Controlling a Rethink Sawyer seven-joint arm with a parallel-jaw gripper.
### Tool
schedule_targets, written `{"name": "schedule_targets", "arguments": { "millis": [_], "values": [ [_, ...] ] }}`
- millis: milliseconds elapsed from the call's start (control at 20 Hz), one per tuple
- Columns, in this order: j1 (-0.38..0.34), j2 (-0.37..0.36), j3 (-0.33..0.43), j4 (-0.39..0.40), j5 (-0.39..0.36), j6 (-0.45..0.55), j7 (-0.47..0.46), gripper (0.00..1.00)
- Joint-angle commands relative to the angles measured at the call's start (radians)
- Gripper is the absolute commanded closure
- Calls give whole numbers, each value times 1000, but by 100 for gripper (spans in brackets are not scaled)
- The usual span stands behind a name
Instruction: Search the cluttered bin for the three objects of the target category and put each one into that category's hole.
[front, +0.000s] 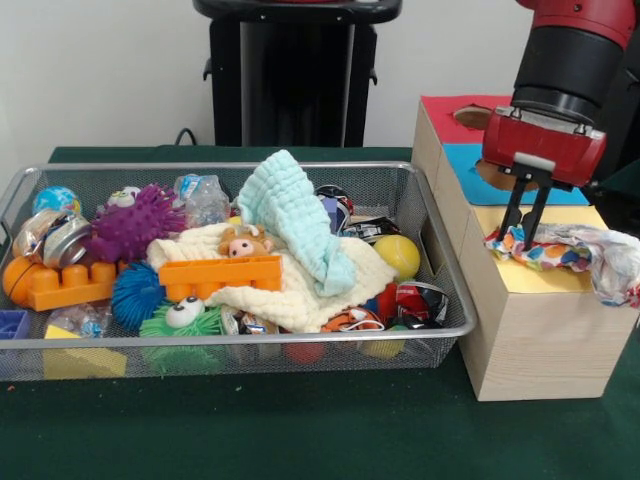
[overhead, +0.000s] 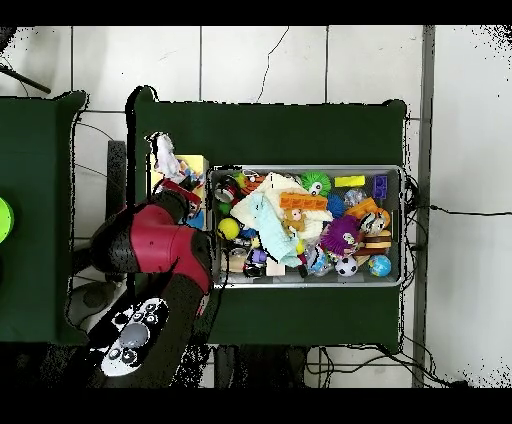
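Patterned cloth (front: 560, 250) lies on wooden box (front: 530, 340); hand (front: 527, 235) pinching it

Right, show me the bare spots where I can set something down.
Free: green cloth in front of the bin and box. Crowded: the bin, heaped with toys and a towel; the box's yellow section, where the gripper holds a patterned cloth.
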Motion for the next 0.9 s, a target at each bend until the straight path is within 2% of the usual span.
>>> {"name": "schedule_targets", "arguments": {
  "millis": [50,500,900],
  "values": [
    [35,87,18,-22,48,122,170,100],
    [73,104,-38,-56,86,203,179,100],
    [102,127,-88,-122,119,278,204,100]
  ]
}}
